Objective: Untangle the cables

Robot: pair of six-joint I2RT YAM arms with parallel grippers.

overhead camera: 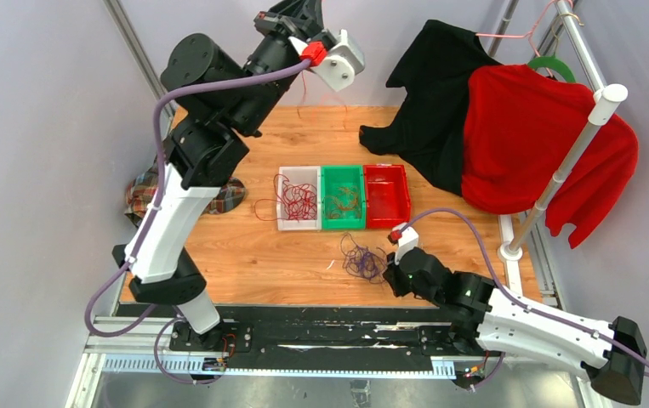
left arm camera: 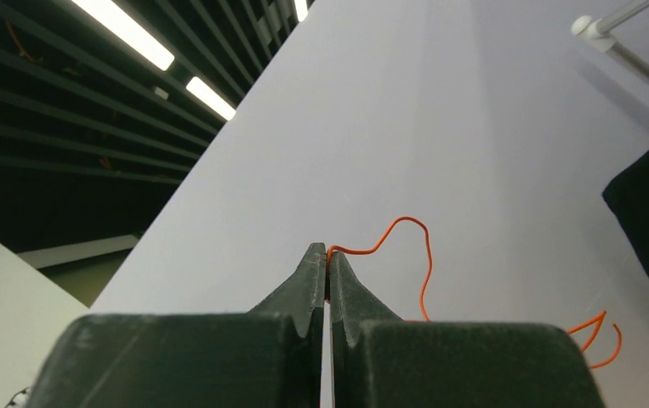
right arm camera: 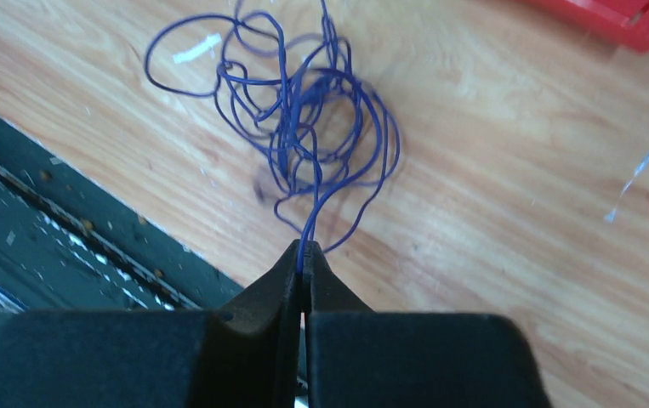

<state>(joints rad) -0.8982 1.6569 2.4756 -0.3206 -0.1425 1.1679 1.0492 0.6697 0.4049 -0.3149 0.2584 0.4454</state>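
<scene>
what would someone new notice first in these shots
The left fingers, raised high at the back, are shut on a thin orange wire. Low at the front, the right fingers pinch a strand of a purple tangle. A bright red sweater hangs on the rack at the right.

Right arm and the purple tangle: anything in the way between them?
Nothing visible. The right gripper has its jaws shut on a strand of the purple cable, whose tangle lies on the wood table just ahead, apart from the bins.
</scene>
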